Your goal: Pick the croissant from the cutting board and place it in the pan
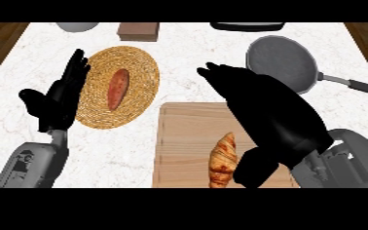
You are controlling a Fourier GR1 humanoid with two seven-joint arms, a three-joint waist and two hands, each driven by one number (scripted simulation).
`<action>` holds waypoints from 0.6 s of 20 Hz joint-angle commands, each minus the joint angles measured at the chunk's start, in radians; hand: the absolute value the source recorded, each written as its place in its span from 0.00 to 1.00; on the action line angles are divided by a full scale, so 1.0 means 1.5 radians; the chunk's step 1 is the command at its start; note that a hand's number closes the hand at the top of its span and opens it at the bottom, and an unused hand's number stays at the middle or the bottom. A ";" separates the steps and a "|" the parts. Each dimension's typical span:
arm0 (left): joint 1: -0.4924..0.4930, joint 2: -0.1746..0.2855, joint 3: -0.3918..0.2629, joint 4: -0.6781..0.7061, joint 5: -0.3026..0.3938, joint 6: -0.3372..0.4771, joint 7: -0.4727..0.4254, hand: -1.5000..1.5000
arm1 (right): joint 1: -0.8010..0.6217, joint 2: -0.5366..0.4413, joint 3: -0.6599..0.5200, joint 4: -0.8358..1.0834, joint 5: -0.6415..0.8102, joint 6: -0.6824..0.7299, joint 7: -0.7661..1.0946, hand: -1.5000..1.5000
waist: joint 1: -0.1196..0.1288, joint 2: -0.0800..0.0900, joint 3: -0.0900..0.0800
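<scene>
Croissant (223,160) lies on the cutting board (183,141), toward the board's lower middle. The right hand (269,114) hangs over the board's right side, fingers stretched out and grasping nothing, thumb just right of the croissant. The pan (282,61) sits up and right of the board. Left of the board, the left hand (57,97) rests open, fingers up, beside a woven mat (140,68) carrying a reddish piece of food (118,88).
</scene>
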 commanded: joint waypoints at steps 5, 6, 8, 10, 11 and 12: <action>0.003 0.016 0.035 -0.013 0.011 -0.020 0.015 0.50 | -0.053 0.139 0.032 0.084 -0.019 0.024 0.137 0.00 | -0.008 -0.002 0.002; 0.025 0.002 0.017 -0.009 -0.010 -0.007 -0.012 0.50 | -0.063 0.152 0.057 0.079 -0.024 0.027 0.167 0.00 | -0.008 -0.003 0.001; -0.007 0.012 0.039 0.020 0.011 -0.026 -0.008 0.50 | -0.069 0.177 0.087 0.130 0.010 0.005 0.175 0.00 | -0.011 -0.001 0.001; 0.003 -0.004 0.029 0.004 0.002 -0.010 -0.001 0.50 | -0.031 0.156 0.086 0.108 0.013 0.003 0.178 0.00 | -0.017 -0.003 0.001; 0.016 0.006 0.029 0.017 0.000 -0.029 -0.016 0.50 | -0.018 0.152 0.099 0.107 0.027 -0.003 0.174 0.00 | -0.018 -0.003 0.001; 0.006 -0.010 0.016 0.001 -0.026 0.009 -0.005 0.50 | -0.044 0.163 0.082 0.120 0.021 0.003 0.187 0.00 | -0.016 -0.003 0.002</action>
